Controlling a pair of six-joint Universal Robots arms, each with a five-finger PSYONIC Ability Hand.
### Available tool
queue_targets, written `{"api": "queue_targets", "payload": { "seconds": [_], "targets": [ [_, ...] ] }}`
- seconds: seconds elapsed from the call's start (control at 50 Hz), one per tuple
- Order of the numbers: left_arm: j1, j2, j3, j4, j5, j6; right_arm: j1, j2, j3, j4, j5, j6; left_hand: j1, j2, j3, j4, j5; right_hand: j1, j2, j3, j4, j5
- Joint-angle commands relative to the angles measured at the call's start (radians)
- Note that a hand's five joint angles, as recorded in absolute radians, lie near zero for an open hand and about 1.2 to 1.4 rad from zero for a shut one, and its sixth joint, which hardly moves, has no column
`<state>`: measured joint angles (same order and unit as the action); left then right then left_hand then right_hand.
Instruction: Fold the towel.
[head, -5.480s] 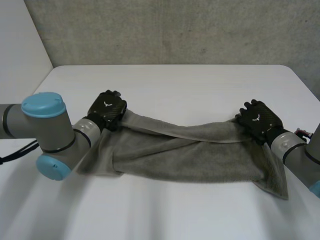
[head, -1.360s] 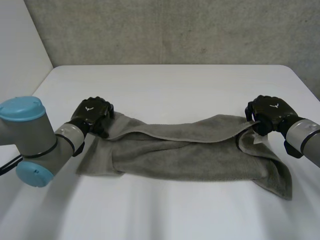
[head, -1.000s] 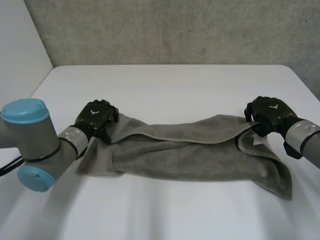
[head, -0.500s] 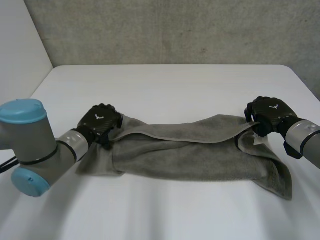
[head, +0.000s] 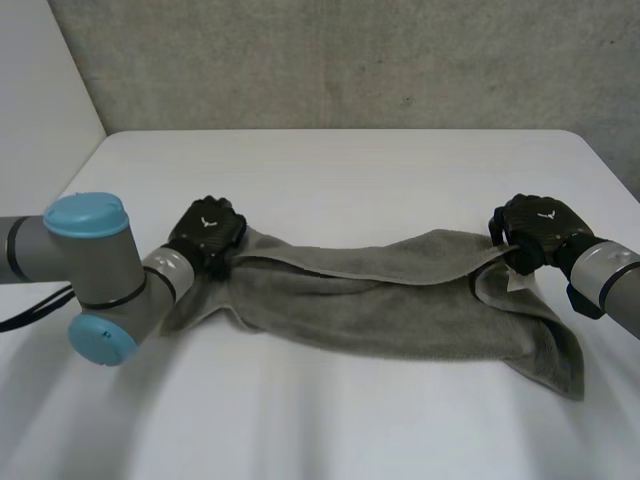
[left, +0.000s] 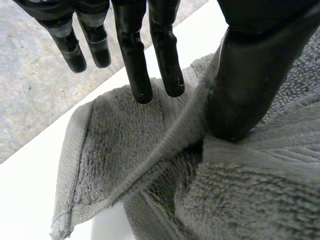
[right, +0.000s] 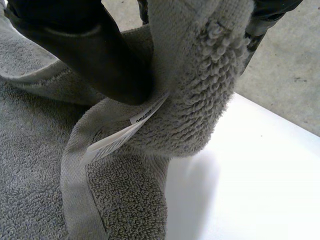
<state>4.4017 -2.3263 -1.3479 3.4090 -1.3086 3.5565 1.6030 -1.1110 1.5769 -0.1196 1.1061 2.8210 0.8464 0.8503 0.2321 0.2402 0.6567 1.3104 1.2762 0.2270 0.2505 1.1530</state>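
Left hand, centre-left, and right hand, far right, each pinch a towel end on the table; right fingers mostly cloth-covered.

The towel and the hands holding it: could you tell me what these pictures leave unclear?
- Right wrist view: the towel's label print is too small to read; bunched cloth covers most of the right hand.
- Head view: the left arm hides part of the towel's left end.
- Left wrist view: the left hand's thumb hides where the raised hem ends.
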Motion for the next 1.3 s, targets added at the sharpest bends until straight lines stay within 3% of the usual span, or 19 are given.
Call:
{"api": "queue_targets", "payload": {
  "seconds": [0.02, 0.16, 0.22, 0.26, 0.46, 0.52, 0.62, 0.76, 0.82, 0.86, 0.98, 1.02, 1.08, 1.12, 1.14, 1.18, 1.2, 1.24, 1.3],
  "targets": [
    [0.001, 0.002, 0.004, -0.004, 0.009, -0.03, 0.002, 0.002, 0.0, 0.0, 0.001, -0.002, 0.054, 0.05, -0.058, -0.066, 0.069, 0.086, 0.12, -0.052, -0.076, 0.069],
    [0.001, 0.012, 0.0, -0.013, 0.011, -0.033, 0.002, 0.005, -0.003, 0.0, 0.001, -0.002, 0.083, 0.08, -0.058, -0.066, 0.099, 0.086, 0.12, -0.052, -0.076, 0.069],
    [-0.004, 0.036, -0.005, -0.023, 0.014, -0.033, 0.002, 0.005, -0.003, 0.001, 0.0, -0.002, 0.233, 0.229, -0.058, -0.066, 0.248, 0.086, 0.12, -0.052, -0.076, 0.069],
    [-0.005, 0.051, -0.005, -0.028, 0.028, -0.033, 0.002, 0.005, -0.003, 0.002, 0.001, -0.002, 0.548, 0.545, -0.058, -0.066, 0.564, 0.086, 0.12, -0.052, -0.076, 0.069],
    [0.005, 0.105, -0.046, -0.074, 0.037, -0.038, 0.0, -0.021, -0.014, 0.035, 0.001, 0.0, 0.55, 0.546, -0.058, -0.066, 0.565, 0.086, 0.12, -0.052, -0.076, 0.069],
    [0.015, 0.154, -0.065, -0.091, 0.038, -0.036, 0.002, -0.055, -0.049, 0.13, -0.002, -0.008, 0.55, 0.546, -0.058, -0.066, 0.565, 0.086, 0.12, -0.052, -0.076, 0.069],
    [0.036, 0.142, 0.062, -0.079, 0.031, -0.039, 0.04, 0.002, -0.234, 0.293, 0.0, -0.124, 0.55, 0.546, -0.058, -0.066, 0.565, 0.086, 0.12, -0.052, -0.076, 0.069],
    [0.033, 0.024, 0.342, -0.086, -0.008, -0.062, 0.123, 0.115, -0.523, 0.288, 0.026, -0.152, 0.55, 0.546, -0.058, -0.066, 0.565, 0.086, 0.12, -0.052, -0.076, 0.069],
    [0.031, 0.004, 0.486, -0.085, -0.041, -0.084, 0.15, 0.134, -0.67, 0.209, 0.067, -0.132, 0.55, 0.546, -0.058, -0.066, 0.565, 0.086, 0.12, -0.052, -0.076, 0.069],
    [0.03, 0.008, 0.546, -0.082, -0.06, -0.107, 0.176, 0.113, -0.773, 0.038, 0.103, -0.024, 0.55, 0.546, -0.058, -0.066, 0.565, 0.086, 0.12, -0.052, -0.076, 0.069],
    [0.035, 0.14, 0.693, -0.066, -0.092, -0.298, 0.163, -0.004, -0.784, -0.252, 0.129, 0.229, 0.55, 0.546, -0.058, -0.066, 0.565, 0.086, 0.12, -0.052, -0.076, 0.069],
    [0.038, 0.211, 0.679, -0.031, -0.086, -0.373, 0.156, -0.016, -0.77, -0.264, 0.112, 0.301, 0.55, 0.546, -0.058, -0.066, 0.565, 0.086, 0.12, -0.052, -0.076, 0.069],
    [0.041, 0.24, 0.65, -0.016, -0.078, -0.39, 0.153, -0.02, -0.752, -0.25, 0.097, 0.296, 0.55, 0.546, -0.058, -0.066, 0.565, 0.086, 0.12, -0.052, -0.076, 0.069],
    [0.065, 0.287, 0.533, -0.001, -0.04, -0.393, 0.147, -0.035, -0.656, -0.227, 0.013, 0.284, 0.55, 0.546, -0.058, -0.066, 0.565, 0.086, 0.12, -0.052, -0.076, 0.069],
    [0.065, 0.288, 0.532, 0.0, -0.04, -0.393, 0.147, -0.035, -0.655, -0.227, 0.012, 0.284, 0.55, 0.546, -0.058, -0.066, 0.565, 0.086, 0.12, -0.052, -0.076, 0.069],
    [0.12, 0.336, 0.359, 0.021, 0.02, -0.392, 0.132, -0.068, -0.504, -0.251, -0.124, 0.256, 0.55, 0.546, -0.058, -0.066, 0.565, 0.086, 0.12, -0.052, -0.076, 0.069],
    [0.12, 0.337, 0.359, 0.021, 0.02, -0.392, 0.132, -0.069, -0.503, -0.252, -0.124, 0.256, 0.55, 0.546, -0.058, -0.066, 0.565, 0.086, 0.12, -0.052, -0.076, 0.069],
    [0.139, 0.351, 0.27, 0.044, 0.049, -0.39, 0.117, -0.093, -0.347, -0.302, -0.231, 0.209, 0.55, 0.546, -0.058, -0.066, 0.565, 0.086, 0.12, -0.052, -0.076, 0.069],
    [0.157, 0.357, 0.104, 0.104, 0.092, -0.386, 0.1, -0.096, -0.27, -0.316, -0.272, 0.181, 0.55, 0.546, -0.058, -0.066, 0.565, 0.086, 0.12, -0.052, -0.076, 0.069]
  ]
}}
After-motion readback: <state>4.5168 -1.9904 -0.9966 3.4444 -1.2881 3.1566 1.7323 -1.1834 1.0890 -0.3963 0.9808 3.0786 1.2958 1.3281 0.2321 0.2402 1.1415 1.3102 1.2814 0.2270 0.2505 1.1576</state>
